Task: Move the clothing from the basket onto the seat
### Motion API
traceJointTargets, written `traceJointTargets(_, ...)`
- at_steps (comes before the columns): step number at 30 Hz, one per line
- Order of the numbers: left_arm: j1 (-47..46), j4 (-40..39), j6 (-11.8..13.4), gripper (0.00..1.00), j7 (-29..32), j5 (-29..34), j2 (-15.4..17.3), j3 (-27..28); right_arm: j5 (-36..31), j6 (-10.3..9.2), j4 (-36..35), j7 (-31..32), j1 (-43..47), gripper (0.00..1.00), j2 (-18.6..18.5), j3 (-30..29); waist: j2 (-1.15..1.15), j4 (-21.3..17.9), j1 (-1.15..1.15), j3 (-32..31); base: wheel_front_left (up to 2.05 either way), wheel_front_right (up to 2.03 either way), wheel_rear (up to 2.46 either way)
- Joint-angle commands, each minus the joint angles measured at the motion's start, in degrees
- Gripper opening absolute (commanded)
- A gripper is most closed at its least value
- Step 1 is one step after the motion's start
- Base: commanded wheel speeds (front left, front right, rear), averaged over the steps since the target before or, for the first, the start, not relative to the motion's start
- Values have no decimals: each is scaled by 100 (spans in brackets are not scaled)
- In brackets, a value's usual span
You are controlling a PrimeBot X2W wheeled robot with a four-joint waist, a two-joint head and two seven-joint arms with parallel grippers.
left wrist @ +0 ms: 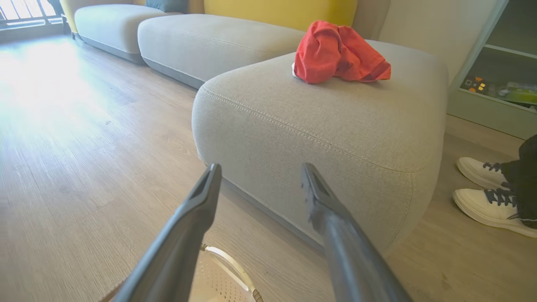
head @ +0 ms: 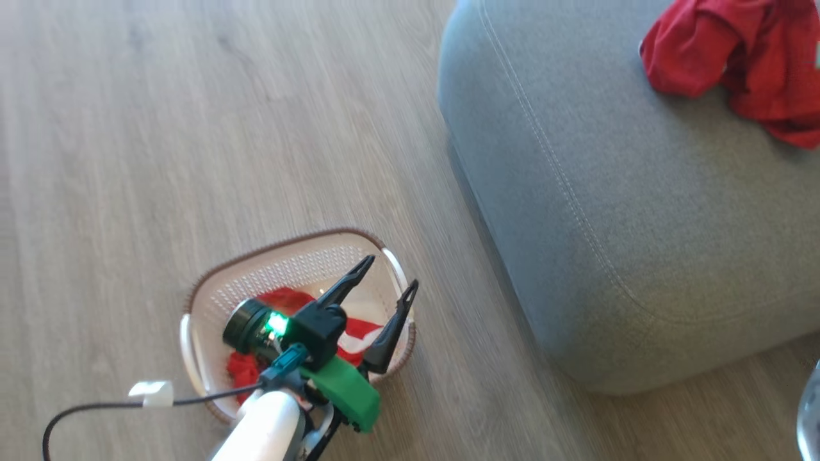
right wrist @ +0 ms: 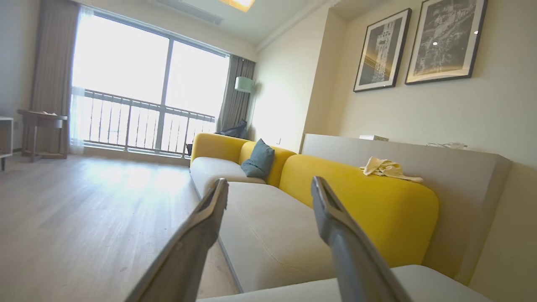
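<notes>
While looking down at wooden floor (head: pixel 192 128), shows left gripper (head: pixel 391 271) spread wide and empty, hanging directly over basket (head: pixel 282 246) with one red garment (head: pixel 285 299) lying inside, beneath it. Shows second red garment (head: pixel 737 57) heaped on seat (head: pixel 640 211), well apart to the right. Shows right gripper (right wrist: pixel 269 179) parted too, holding nothing.

I find no word, number or brand mark I can read. The small white tag (head: pixel 151 393) on my black cable (head: pixel 96 404) looks blank from here. The white trim on the bright red fabric garment (head: pixel 291 299) in the cream perforated plastic basket (head: pixel 288 266) is blurred. The two black-framed grey prints (right wrist: pixel 382 49) show no legible lettering.
</notes>
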Motion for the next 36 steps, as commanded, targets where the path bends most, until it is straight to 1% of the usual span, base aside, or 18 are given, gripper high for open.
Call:
traceJointTargets(1, 4, -217, -5, 100, -29, -63, -63, 269, 164, -1, -409, -34, 97, 100, 31, 220, 0, 169, 0, -232, 0, 0, 0)
traceJointTargets(3, 71, -236, -5, 100, -29, -111, -109, 373, 402, -1, -727, -34, 467, 100, 50, 471, 0, 283, 0, -382, 0, 0, 0)
traceJointTargets(4, 71, -236, -5, 100, -29, -111, -109, 373, 402, -1, -727, -34, 467, 100, 50, 471, 0, 283, 0, -382, 0, 0, 0)
traceJointTargets(5, 92, -249, -5, 100, -29, -125, -127, 443, 526, -1, -876, -34, 642, 100, 53, 549, 0, 347, 0, -451, 0, 0, 0)
traceJointTargets(9, 166, -311, -5, 100, -29, -125, -181, 819, 843, -1, -1359, -34, 1220, 100, 166, 717, 0, 555, 0, -697, 0, 0, 0)
traceJointTargets(12, 244, -392, 33, 100, -29, -132, -200, 1104, 957, -1, -1696, -34, 1605, 100, 244, 989, 0, 716, 0, -825, 0, 0, 0)
traceJointTargets(13, 265, -439, 92, 100, -29, -162, -203, 1212, 1109, -1, -1781, -34, 1739, 100, 337, 1009, 0, 775, 0, -860, 0, 0, 0)
traceJointTargets(15, 326, -593, 322, 100, -29, -374, -206, 1425, 1465, -1, -1879, -34, 1999, 100, 525, 999, 0, 881, 0, -919, 0, 0, 0)
traceJointTargets(16, 362, -643, 421, 100, -29, -460, -207, 1497, 1486, -1, -1955, -34, 2123, 100, 522, 1060, 0, 937, 0, -939, 0, 0, 0)
traceJointTargets(20, 471, -797, 695, 100, -29, -446, -208, 1630, 1558, -1, -2191, -34, 2646, 100, 647, 1249, 0, 1178, 0, -1000, 0, 0, 0)
traceJointTargets(24, 555, -927, 909, 100, -29, -437, -208, 1761, 1646, -1, -2376, -35, 3120, 100, 841, 1376, 0, 1374, 0, -1016, 0, 0, 0)
traceJointTargets(27, 596, -1024, 1073, 100, -29, -418, -208, 1844, 1386, -1, -2430, -35, 3469, 100, 873, 1632, 0, 1494, 0, -1015, 0, 0, 0)
traceJointTargets(29, 661, -1092, 1220, 100, -29, -389, -209, 1912, 1353, -1, -2391, -35, 3805, 100, 1002, 1728, 0, 1570, 0, -1042, 0, 0, 0)
traceJointTargets(33, 771, -1139, 1393, 100, -29, -377, -209, 1973, 1255, -1, -2238, -35, 4180, 100, 1104, 1831, 0, 1622, 0, -1088, 0, 0, 0)
traceJointTargets(36, 865, -1129, 1476, 100, -29, -353, -209, 1987, 1223, -1, -2047, -35, 4384, 100, 1145, 1886, 0, 1621, 0, -1121, 0, 0, 0)
